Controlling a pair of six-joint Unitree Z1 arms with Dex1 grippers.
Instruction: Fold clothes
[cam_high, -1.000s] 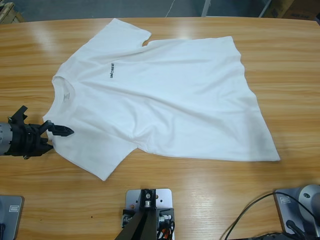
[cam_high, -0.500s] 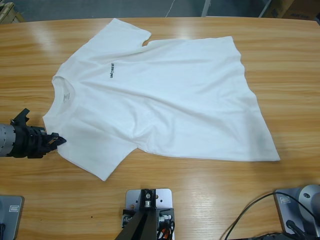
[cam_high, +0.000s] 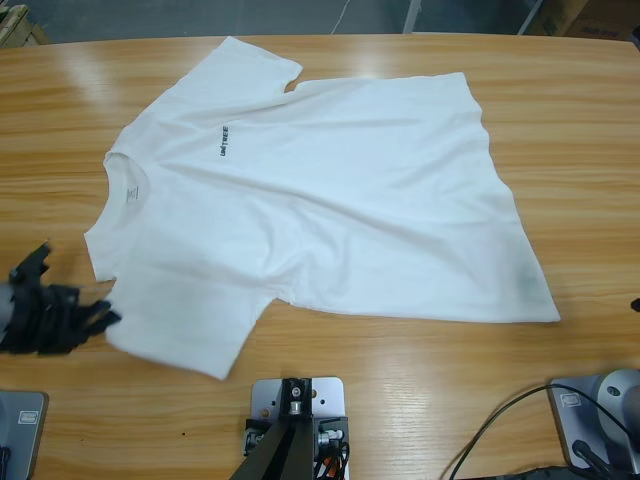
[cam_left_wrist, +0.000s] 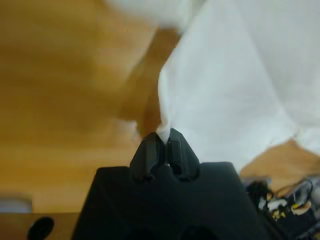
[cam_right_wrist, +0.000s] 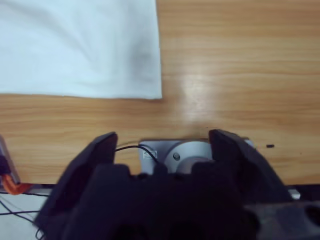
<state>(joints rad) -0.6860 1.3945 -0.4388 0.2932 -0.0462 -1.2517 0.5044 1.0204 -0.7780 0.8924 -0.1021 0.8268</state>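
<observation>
High view: a white T-shirt (cam_high: 320, 205) lies spread flat on the wooden table (cam_high: 580, 130), its neck toward the left gripper (cam_high: 100, 318) and its hem toward the right end of the table. Small black lettering (cam_high: 224, 147) sits on the chest, and a white label (cam_high: 131, 193) shows just inside the collar. One sleeve (cam_high: 250, 65) lies flat at the shirt's far edge from the gripper; the other sleeve (cam_high: 185, 315) reaches out to the gripper's tips, its corner drawn toward them.

Left wrist view: the left gripper (cam_left_wrist: 164, 145) has its jaws pressed together on a pinch of white cloth, which rises straight ahead of the tips and widens into the shirt (cam_left_wrist: 240, 85) beyond. Bare table (cam_left_wrist: 65, 85) lies to the left of the jaws.

Right wrist view: the right gripper (cam_right_wrist: 162, 142) has its jaws spread wide with nothing between them, over bare table (cam_right_wrist: 240, 60). The shirt's hem corner (cam_right_wrist: 150, 90) lies ahead and to the left of the jaws, clear of them and flat on the wood. In the high view only a dark speck at the picture's right edge (cam_high: 635, 304) shows where this gripper is, near that same hem corner (cam_high: 545, 310).
</observation>
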